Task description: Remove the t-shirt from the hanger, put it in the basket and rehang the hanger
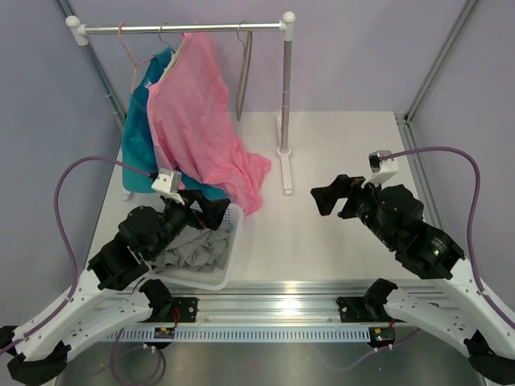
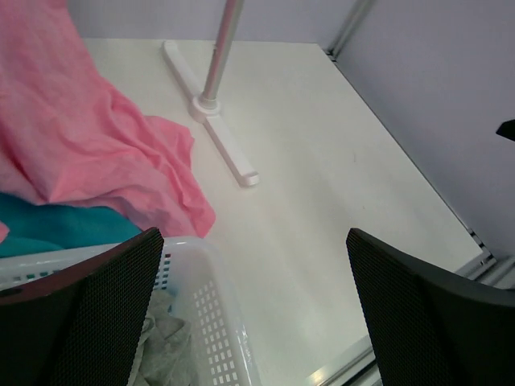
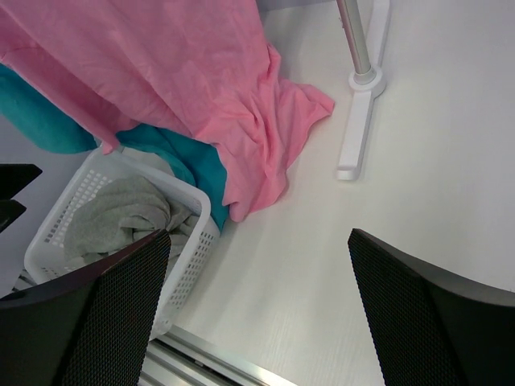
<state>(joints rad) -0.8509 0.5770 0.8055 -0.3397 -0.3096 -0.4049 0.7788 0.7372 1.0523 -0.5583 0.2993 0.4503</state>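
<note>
The grey t-shirt (image 1: pixel 189 245) lies crumpled inside a white perforated basket (image 1: pixel 236 233) at the near left. It also shows in the left wrist view (image 2: pixel 165 338) and the right wrist view (image 3: pixel 121 213). The thin grey-brown hanger (image 1: pixel 244 76) hangs bare from the rail, right of the pink garment. My left gripper (image 1: pixel 208 211) hovers over the basket's far rim, open, with nothing between its fingers (image 2: pixel 253 237). My right gripper (image 1: pixel 328 197) is open and empty above the bare table at the right (image 3: pixel 257 237).
A pink garment (image 1: pixel 201 121) and a teal garment (image 1: pixel 137 137) hang from the rail (image 1: pixel 185 29) and drape down onto the table beside the basket. The rack's right post (image 1: pixel 286 88) and its white foot (image 1: pixel 286 173) stand mid-table.
</note>
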